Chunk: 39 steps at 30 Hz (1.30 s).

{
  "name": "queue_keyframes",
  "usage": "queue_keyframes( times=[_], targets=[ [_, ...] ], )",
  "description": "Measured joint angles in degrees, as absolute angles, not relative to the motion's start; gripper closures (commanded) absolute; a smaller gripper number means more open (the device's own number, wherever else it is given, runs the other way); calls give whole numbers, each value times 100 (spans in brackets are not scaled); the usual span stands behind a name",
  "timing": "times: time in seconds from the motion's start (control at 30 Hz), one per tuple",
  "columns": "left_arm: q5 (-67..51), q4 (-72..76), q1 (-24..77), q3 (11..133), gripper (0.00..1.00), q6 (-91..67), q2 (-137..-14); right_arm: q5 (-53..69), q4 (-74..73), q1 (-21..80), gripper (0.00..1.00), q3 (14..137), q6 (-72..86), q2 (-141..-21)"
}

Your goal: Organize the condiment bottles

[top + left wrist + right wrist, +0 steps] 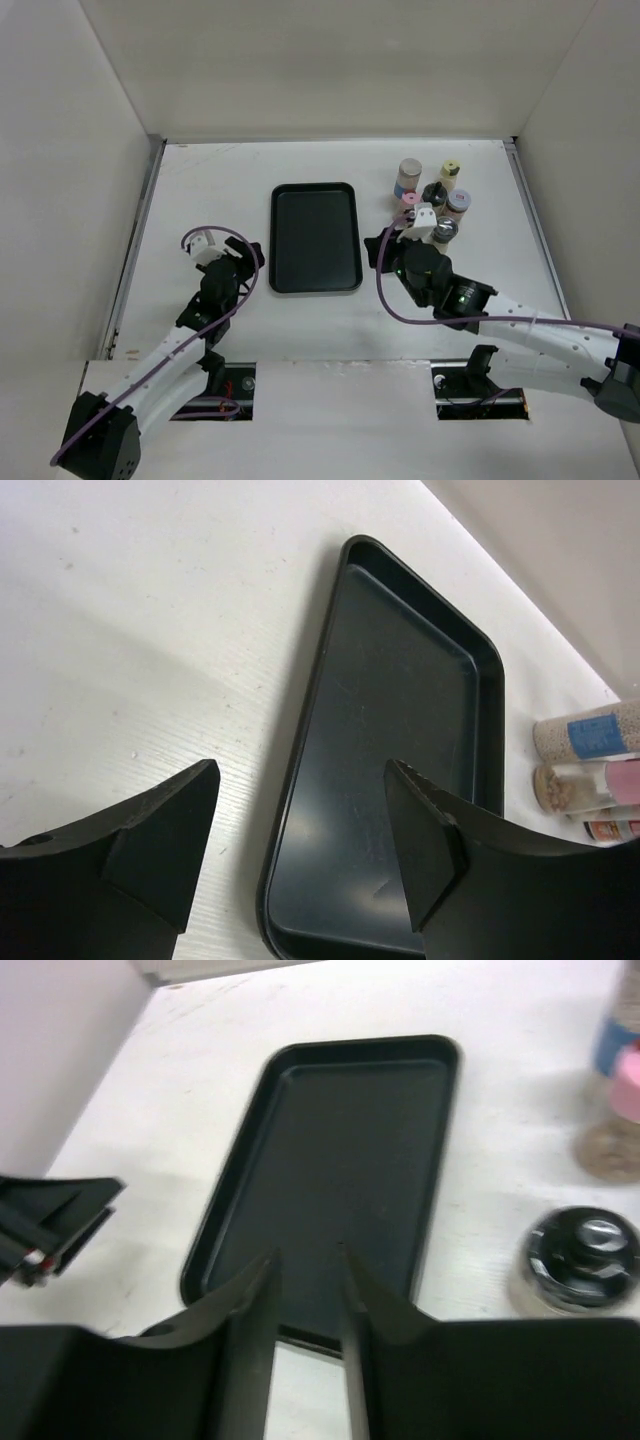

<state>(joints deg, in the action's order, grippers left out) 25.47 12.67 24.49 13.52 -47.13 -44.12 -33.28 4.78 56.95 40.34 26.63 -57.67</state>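
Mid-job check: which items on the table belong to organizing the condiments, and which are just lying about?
Job:
- condiment bottles, clustered at the far right
- silver-lidded jar, nearest of that cluster

Lying about:
- black tray, empty; it may be where the bottles go, but I cannot tell

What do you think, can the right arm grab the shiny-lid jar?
Probably yes. The jar stands close beside the right hand with nothing between them, but the hand is only partly open and must open wider first.
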Motion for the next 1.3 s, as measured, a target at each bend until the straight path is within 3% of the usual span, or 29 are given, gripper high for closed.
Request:
queue_keyframes(
  times=[0.2, 0.6, 1.07, 1.2, 1.3],
  targets=[
    [2545, 1365, 2401, 1004, 37, -4755, -3892, -3852, -578, 5402, 33, 4069, 2714, -5437],
    [2539, 1505, 2250, 878, 37, -4842, -4027, -3879, -2008, 4772, 11, 4084, 3085, -5736],
    [2497, 1791, 2239, 825, 38, -4873, -4372, -3089, -1055, 3708, 10, 4165, 2615, -7087],
    [2480, 1817, 2241, 823, 38, -4884, -4375, -2936, -794, 3704, 17, 4206, 2497, -7360],
    [2475, 1883, 2241, 823, 38, -4886, -4421, -2910, -679, 3693, 29, 4248, 2436, -7470]
  ],
)
